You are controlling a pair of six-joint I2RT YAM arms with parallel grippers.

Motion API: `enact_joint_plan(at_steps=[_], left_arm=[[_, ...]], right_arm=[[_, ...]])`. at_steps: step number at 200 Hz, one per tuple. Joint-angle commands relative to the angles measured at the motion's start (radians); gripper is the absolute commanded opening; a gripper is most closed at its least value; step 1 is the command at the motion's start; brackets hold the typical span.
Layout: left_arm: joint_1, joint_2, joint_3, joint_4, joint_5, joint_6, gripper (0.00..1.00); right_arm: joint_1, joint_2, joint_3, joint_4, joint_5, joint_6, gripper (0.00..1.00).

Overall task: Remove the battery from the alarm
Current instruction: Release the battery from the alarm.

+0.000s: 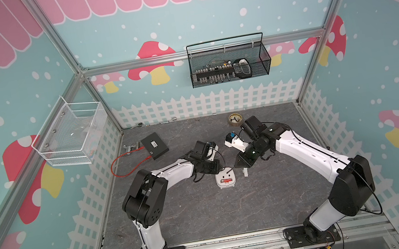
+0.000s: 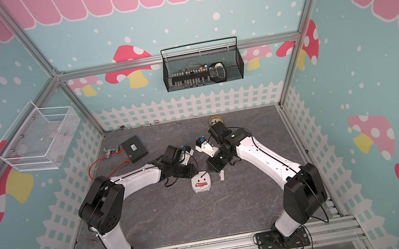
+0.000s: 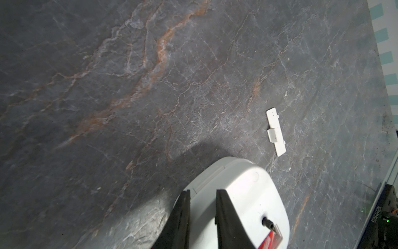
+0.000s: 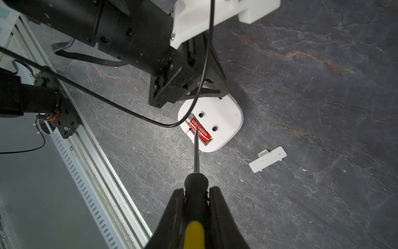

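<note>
The white alarm lies back-up mid-table. The red battery sits in its open recess; one end shows in the left wrist view. My right gripper is shut on a black and yellow screwdriver, whose tip is still above the alarm. My left gripper is over the alarm's far edge. Its jaws stand a little apart, with only the alarm's back showing between them. The white cover plate lies loose on the table beside the alarm.
A flat black box with a red cable lies at the back left. A roll of brown tape sits at the back, behind my right arm. A black wire basket hangs on the back wall, a white one on the left wall.
</note>
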Motion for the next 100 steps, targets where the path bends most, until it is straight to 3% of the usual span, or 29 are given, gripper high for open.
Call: enact_joint_plan(at_steps=[1, 46, 100], left_arm=[[-0.015, 0.065, -0.036, -0.132, -0.046, 0.021, 0.24], [-0.015, 0.062, -0.036, -0.133, -0.049, 0.021, 0.24], [-0.017, 0.060, -0.034, -0.131, -0.049, 0.021, 0.25]], right_arm=[[-0.011, -0.015, 0.027, -0.020, 0.092, 0.037, 0.00], [-0.075, -0.023, 0.022, -0.003, 0.207, 0.094, 0.00], [-0.115, -0.031, -0.021, 0.013, 0.173, 0.095, 0.00]])
